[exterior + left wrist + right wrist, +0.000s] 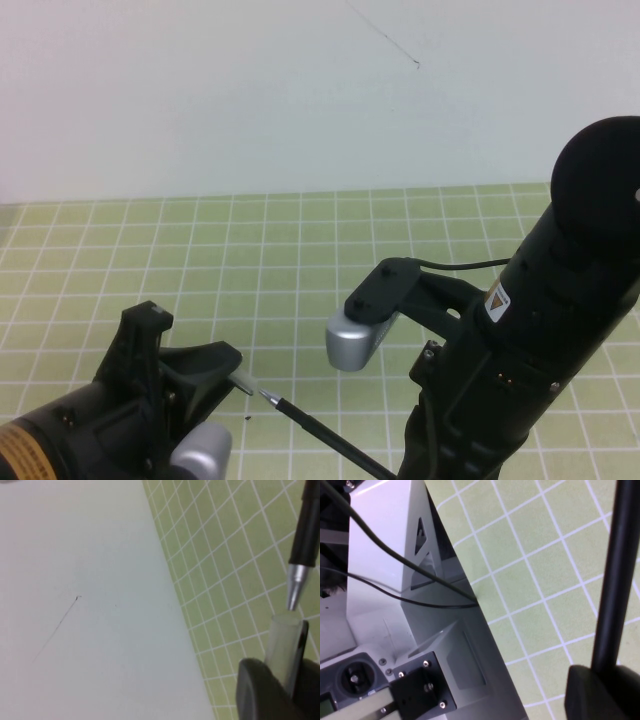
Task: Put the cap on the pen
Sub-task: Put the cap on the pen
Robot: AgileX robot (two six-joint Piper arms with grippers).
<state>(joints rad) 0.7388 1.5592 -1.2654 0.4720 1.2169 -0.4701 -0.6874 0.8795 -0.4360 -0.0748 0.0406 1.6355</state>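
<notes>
My left gripper (225,372) at the lower left is shut on the translucent-grey cap (243,383), whose open end points right. In the left wrist view the cap (282,640) sticks out from between the fingers (260,690). My right gripper (620,690) is shut on the black pen (619,565); in the high view the gripper itself is hidden under the right arm. The pen (330,438) runs from the lower middle up-left, above the mat. Its silver tip (270,397) sits right at the cap's mouth, also shown in the left wrist view (296,587). Whether the tip is inside I cannot tell.
A green grid mat (300,250) covers the table up to a white back wall (250,90). The right arm's silver wrist camera (355,345) hangs over the mat's middle. A white robot base with cables (395,580) shows in the right wrist view.
</notes>
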